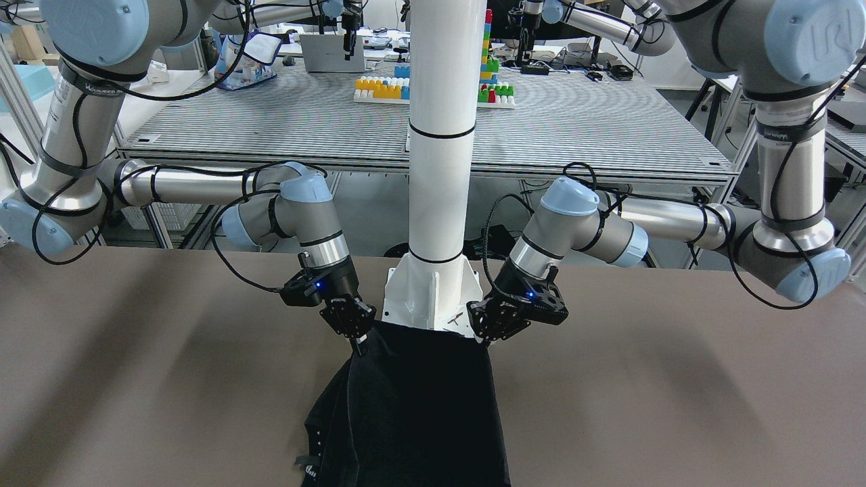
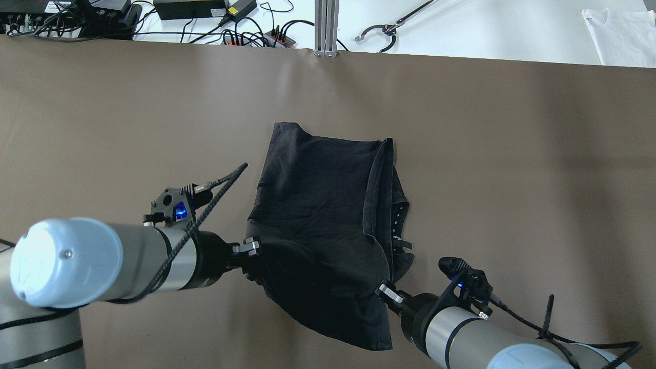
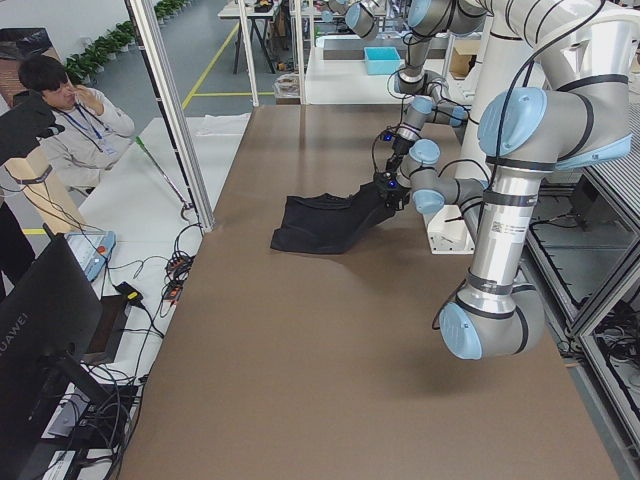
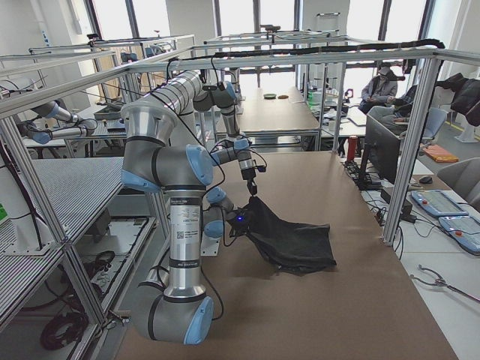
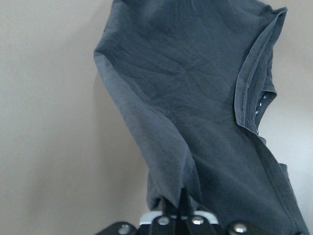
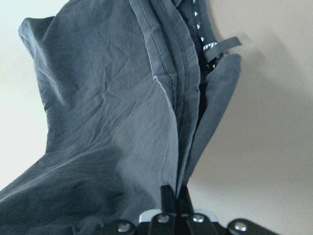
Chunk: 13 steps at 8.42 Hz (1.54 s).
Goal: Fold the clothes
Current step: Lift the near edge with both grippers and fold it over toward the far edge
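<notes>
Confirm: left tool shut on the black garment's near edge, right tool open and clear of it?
No. The right tool is not open or clear: it is also shut on the near edge of the garment, and the right wrist view shows fabric pinched in it. The left tool is shut on it, as stated.

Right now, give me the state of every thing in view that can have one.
black garment, wrinkled, near edge raised off the table, far part lying flat on it.
left gripper, shut on the black garment's near left corner.
right gripper, shut on the black garment's near right corner, beside the bunched hem.
</notes>
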Tool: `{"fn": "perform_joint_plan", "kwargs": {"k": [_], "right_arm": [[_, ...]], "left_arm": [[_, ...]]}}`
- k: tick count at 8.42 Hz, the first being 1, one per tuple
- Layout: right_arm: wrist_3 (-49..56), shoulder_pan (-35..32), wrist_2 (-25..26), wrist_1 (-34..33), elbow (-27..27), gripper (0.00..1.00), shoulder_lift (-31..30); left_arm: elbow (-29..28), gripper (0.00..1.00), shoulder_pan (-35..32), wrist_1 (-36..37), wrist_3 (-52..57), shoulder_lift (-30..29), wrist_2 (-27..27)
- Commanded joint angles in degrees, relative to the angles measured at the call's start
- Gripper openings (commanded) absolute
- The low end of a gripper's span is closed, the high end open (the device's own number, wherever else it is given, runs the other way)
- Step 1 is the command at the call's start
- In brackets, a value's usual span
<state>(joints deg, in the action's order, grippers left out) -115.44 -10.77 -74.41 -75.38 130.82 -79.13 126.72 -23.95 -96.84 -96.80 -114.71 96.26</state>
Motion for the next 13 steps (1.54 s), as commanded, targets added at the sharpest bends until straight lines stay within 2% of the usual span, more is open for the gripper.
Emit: {"fn": "perform_joint_plan", "kwargs": {"k": [1,2,4,5,8,9,11,12,13], "right_arm": [[0.65,-5.11,-3.26,-6.69,2.60,0.00,1.25],[1.35,-9.05,-4.33,-6.88,1.73,0.00,1.69],[5.38,-14.51,-4.52,-6.71,-5.89,0.00,7.47],[7.05,-17.41,-4.61,-6.54,-9.58,0.00,9.07],[12.50,-23.14,-6.79,-5.57,-22.93,0.00,15.91],[14.08,-24.28,-7.33,-3.65,-27.85,0.00,18.46],[17.51,-25.52,-7.33,4.32,-39.62,0.00,23.21],[18.75,-26.31,-7.33,6.54,-43.77,0.47,25.06],[21.72,-27.01,-7.42,6.65,-44.85,0.89,25.60]], "left_arm": [[-2.16,0.00,-8.46,4.20,3.18,-5.06,6.99],[-5.05,0.00,-11.01,4.20,3.63,-6.47,8.76],[-12.16,0.00,-15.14,5.77,7.92,-11.82,9.12],[-17.33,0.00,-17.52,7.17,10.38,-15.94,9.21],[-37.97,0.00,-21.22,6.49,17.67,-26.68,8.78],[-44.04,0.00,-21.32,4.40,20.31,-28.53,8.51],[-56.17,0.00,-21.84,-7.52,21.91,-28.99,7.03],[-61.01,0.00,-21.50,-11.84,22.87,-28.99,4.93],[-63.24,0.86,-21.32,-14.15,25.23,-28.64,3.43]]}}
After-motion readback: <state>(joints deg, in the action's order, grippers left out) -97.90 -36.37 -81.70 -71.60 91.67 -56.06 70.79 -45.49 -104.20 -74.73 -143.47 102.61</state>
